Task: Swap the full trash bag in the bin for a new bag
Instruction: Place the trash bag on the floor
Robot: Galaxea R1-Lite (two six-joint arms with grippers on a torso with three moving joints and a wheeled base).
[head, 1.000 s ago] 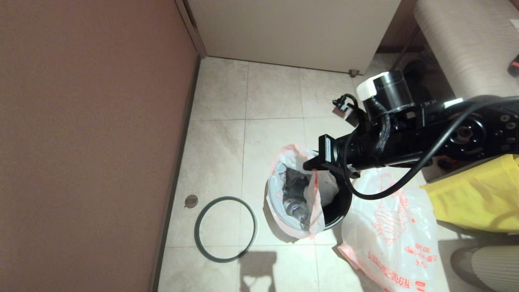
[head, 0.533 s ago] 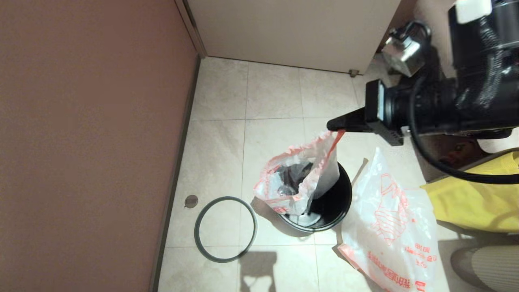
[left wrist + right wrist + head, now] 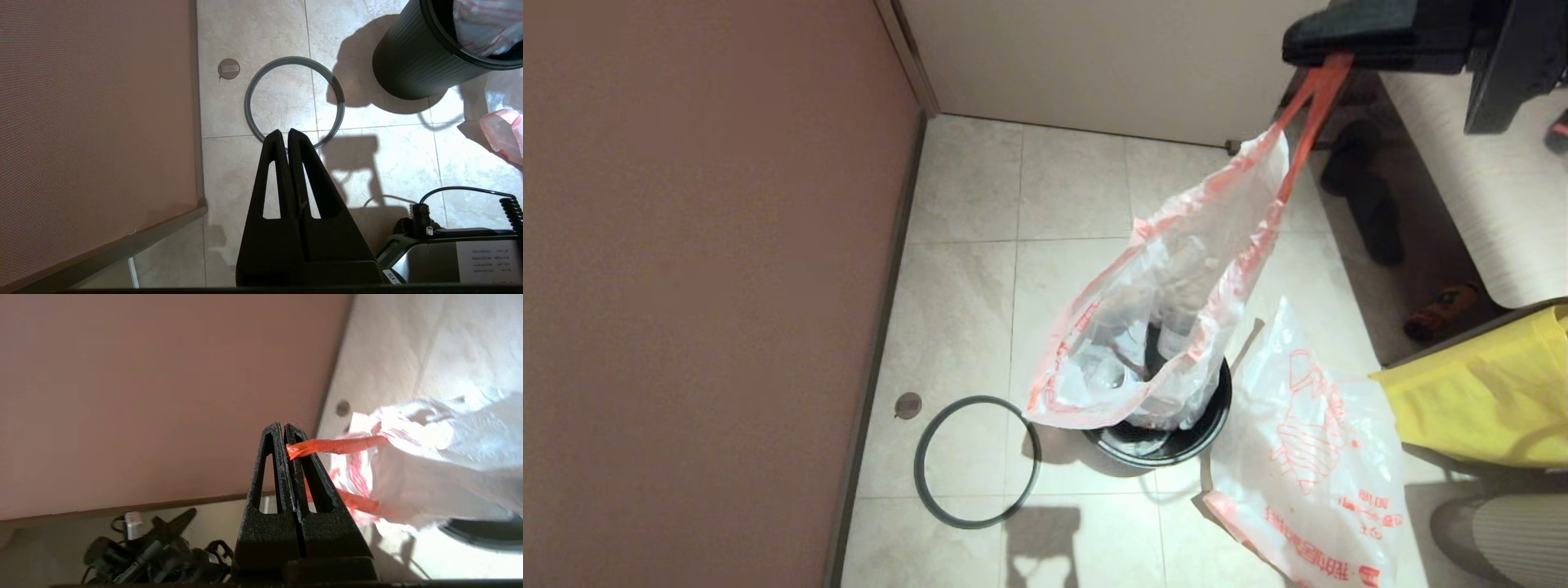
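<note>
The full trash bag (image 3: 1168, 327) hangs stretched up and to the right, its lower part still inside the black bin (image 3: 1160, 437). My right gripper (image 3: 1294, 45), high at the top right, is shut on the bag's red-orange drawstring (image 3: 331, 446). The bag's film (image 3: 441, 465) spreads beside the right gripper (image 3: 284, 428). The new bag (image 3: 1311, 465) lies flat on the floor right of the bin. My left gripper (image 3: 284, 136) is shut and empty, high over the floor near the grey rim ring (image 3: 294, 100); the bin (image 3: 425, 61) stands beyond it.
The grey rim ring (image 3: 977, 461) lies on the tiles left of the bin. A brown wall (image 3: 703, 286) runs along the left, a white cabinet (image 3: 1111, 57) at the back. A yellow fabric bag (image 3: 1486, 392) sits at the right, with shoes (image 3: 1372, 204) behind.
My right gripper rose and moved back to the right, pulling the drawstring. The full trash bag has come most of the way up out of the bin and stretched long.
</note>
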